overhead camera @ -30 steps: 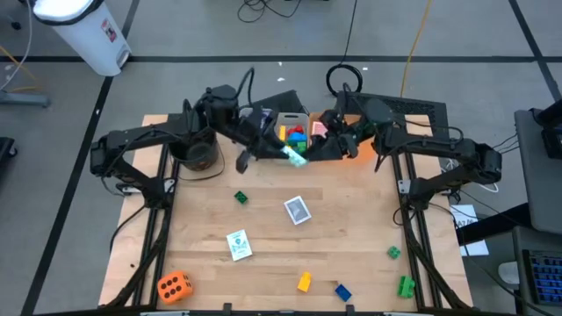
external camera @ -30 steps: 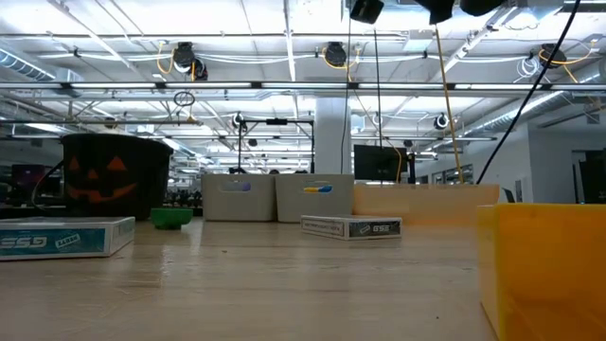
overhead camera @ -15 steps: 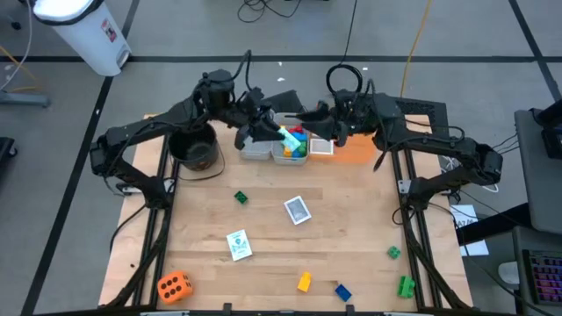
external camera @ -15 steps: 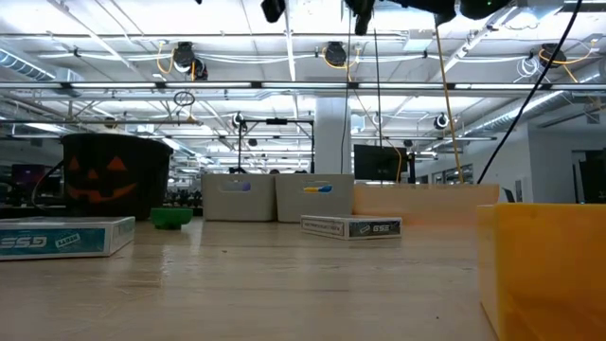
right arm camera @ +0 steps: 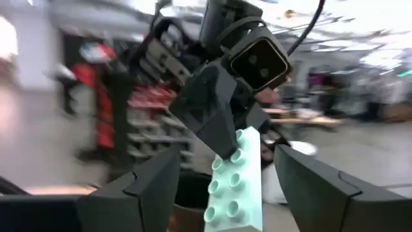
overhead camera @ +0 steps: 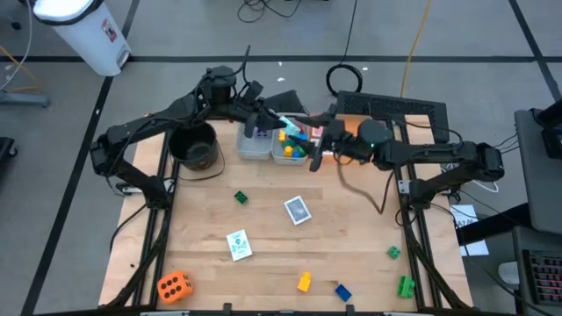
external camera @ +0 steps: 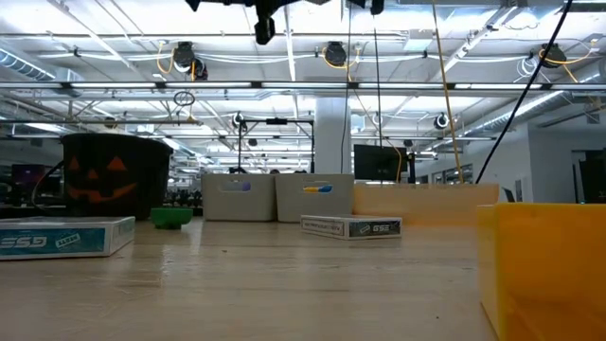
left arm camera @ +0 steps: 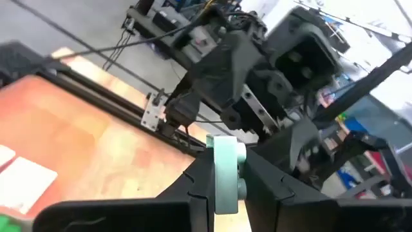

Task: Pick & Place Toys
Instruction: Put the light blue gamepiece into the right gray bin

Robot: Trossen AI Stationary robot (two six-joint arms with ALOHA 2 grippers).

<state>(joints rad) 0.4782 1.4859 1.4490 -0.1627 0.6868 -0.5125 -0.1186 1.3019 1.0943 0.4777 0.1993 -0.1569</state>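
Since the earlier frame, both arms have swung farther out over the bins: the left gripper (overhead camera: 279, 119) now hangs above them at the worktop's far edge, and the right gripper (overhead camera: 309, 151) has turned to face it from the right.

"SSG" is readable on the edge of the card box (external camera: 64, 237) lying flat at the low view's left, and on a second box (external camera: 350, 226) farther back.

Two grey bins (overhead camera: 255, 146) stand side by side at the middle of the far edge; the right bin (overhead camera: 290, 155) holds red, yellow, blue and green bricks. A black pumpkin-face bucket (overhead camera: 196, 147) stands left of them.

The left gripper's fingers are pinched on a pale mint brick (right arm camera: 235, 182), studded on its face; its long axis runs outward from the fingers toward the right gripper. The right gripper's fingers stand apart on either side of the brick's free end without touching it.

On the worktop lie a green brick (overhead camera: 240, 198), two picture cards (overhead camera: 298, 210) (overhead camera: 238, 244), an orange die (overhead camera: 173, 286) at the near left corner, a yellow brick (overhead camera: 304, 282), a blue brick (overhead camera: 342, 291) and two more green bricks (overhead camera: 405, 285) (overhead camera: 393, 253).
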